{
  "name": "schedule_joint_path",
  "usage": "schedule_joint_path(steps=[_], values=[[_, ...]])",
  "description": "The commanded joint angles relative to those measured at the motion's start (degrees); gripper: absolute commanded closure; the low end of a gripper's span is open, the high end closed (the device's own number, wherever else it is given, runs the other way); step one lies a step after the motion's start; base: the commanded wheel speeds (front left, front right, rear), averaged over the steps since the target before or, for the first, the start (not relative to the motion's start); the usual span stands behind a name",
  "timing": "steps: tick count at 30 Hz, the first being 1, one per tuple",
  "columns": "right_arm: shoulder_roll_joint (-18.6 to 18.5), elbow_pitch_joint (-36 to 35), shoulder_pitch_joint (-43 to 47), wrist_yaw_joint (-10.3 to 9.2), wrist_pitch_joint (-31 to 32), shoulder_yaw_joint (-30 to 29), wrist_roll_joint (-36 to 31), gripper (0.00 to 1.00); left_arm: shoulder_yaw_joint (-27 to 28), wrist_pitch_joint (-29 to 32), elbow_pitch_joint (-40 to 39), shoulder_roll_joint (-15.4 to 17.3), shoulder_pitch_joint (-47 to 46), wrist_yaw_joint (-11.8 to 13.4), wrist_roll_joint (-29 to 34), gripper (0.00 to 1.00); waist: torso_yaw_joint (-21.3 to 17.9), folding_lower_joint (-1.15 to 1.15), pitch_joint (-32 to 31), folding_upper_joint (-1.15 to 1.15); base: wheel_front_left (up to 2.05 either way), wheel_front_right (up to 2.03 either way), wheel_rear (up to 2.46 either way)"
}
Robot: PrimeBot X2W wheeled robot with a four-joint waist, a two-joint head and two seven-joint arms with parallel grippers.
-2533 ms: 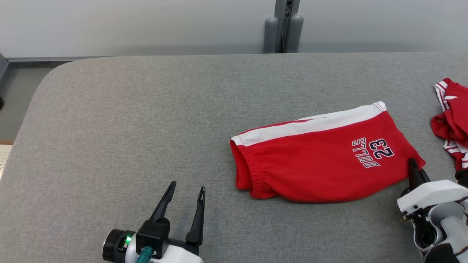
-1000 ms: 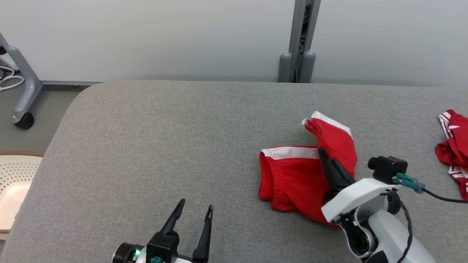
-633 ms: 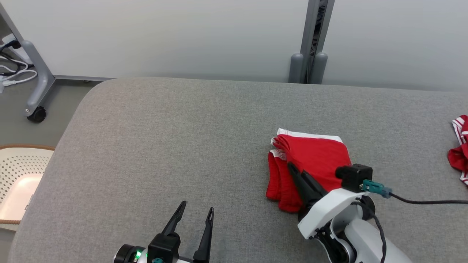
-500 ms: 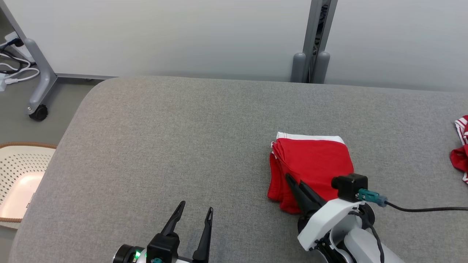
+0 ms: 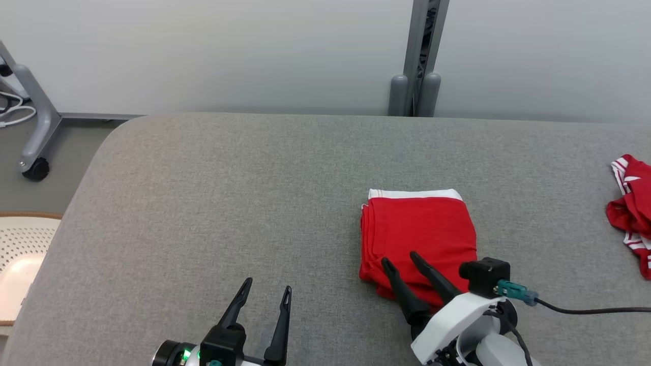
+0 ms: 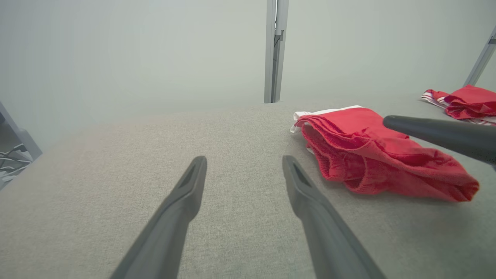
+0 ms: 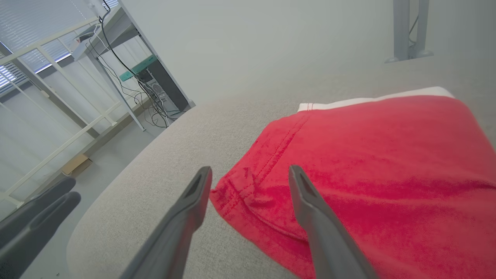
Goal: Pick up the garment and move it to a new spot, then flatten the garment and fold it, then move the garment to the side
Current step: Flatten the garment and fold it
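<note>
The garment (image 5: 419,235), red shorts with a white stripe, lies folded into a compact rectangle on the grey table (image 5: 229,203). My right gripper (image 5: 401,260) hovers open over its near-left corner, nothing held between the fingers. The right wrist view shows the red cloth (image 7: 368,162) spread under and beyond that gripper (image 7: 250,172). At the bottom of the head view my left gripper (image 5: 268,284) is open over bare table, well left of the garment. Its own wrist view has the left gripper (image 6: 244,162) open, the garment (image 6: 372,151) to the right and a right gripper finger (image 6: 438,133) above the cloth.
A second red and white garment (image 5: 633,213) lies crumpled at the table's right edge. A cream perforated basket (image 5: 20,254) sits on the floor beyond the table's rounded left corner. A wheeled stand leg (image 5: 30,127) and a grey post (image 5: 414,66) stand behind the table.
My right gripper carried the garment's right half over onto the left half, making a folded rectangle, then opened and let go. The head camera shifted. The left gripper stayed put.
</note>
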Motion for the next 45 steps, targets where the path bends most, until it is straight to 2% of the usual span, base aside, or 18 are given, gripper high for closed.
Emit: schedule_joint_path(steps=[1, 7, 9, 13, 18, 24, 35, 45], values=[[-0.2, -0.7, 0.8, -0.02, -0.9, -1.1, -0.2, 0.0, 0.3, -0.2, -0.3, 0.3, 0.6, 0.4, 0.2, 0.0, -0.8, 0.0, -0.9, 0.0, 0.0, 0.0, 0.0], [-1.4, -0.4, 1.2, -0.02, -2.2, -5.0, -4.5, 0.0, 1.0, -0.2, -1.1, 0.3, 1.3, 1.1, -0.6, 0.0, -2.7, 0.0, -2.7, 0.0, 0.0, 0.0, 0.0], [-2.8, 0.2, 0.7, -0.02, -2.4, -6.9, -9.1, 0.0, 1.3, -0.2, -1.3, 0.3, 1.4, 1.2, -1.0, 0.0, -3.6, 0.0, -3.0, 0.0, 0.0, 0.0, 0.0], [-2.6, 0.9, 1.8, -0.02, -2.7, -12.8, -15.6, 0.0, 1.9, -0.2, -1.9, 0.2, 1.7, 1.7, -2.2, 0.0, -5.2, 0.0, -3.3, 0.0, 0.0, 0.0, 0.0], [-1.8, -2.0, 4.1, -0.02, -2.7, -19.6, -23.2, 0.0, 3.1, -0.2, -2.2, 0.2, 2.3, 2.4, -4.7, 0.0, -7.2, 0.0, -3.6, 0.0, 0.0, 0.0, 0.0], [-1.1, -6.5, 8.1, -0.02, -2.7, -23.6, -30.7, 0.0, 4.3, -0.2, -2.4, 0.1, 1.8, 3.6, -6.3, 0.0, -8.8, 0.0, -4.1, 0.0, 0.0, 0.0, 0.0], [0.4, -13.7, 16.7, -0.02, -2.7, -28.2, -32.9, 0.0, 4.5, -0.2, -3.6, 0.3, 3.3, 3.9, -5.1, 0.0, -10.2, 0.0, -5.6, 0.0, 0.0, 0.0, 0.0], [0.9, -17.1, 19.9, -0.02, -2.7, -27.1, -32.3, 0.0, 5.7, -0.2, -4.8, 0.2, 4.5, 4.2, -2.5, 0.0, -9.9, 0.0, -6.3, 0.0, 0.0, 0.0, 0.0]])
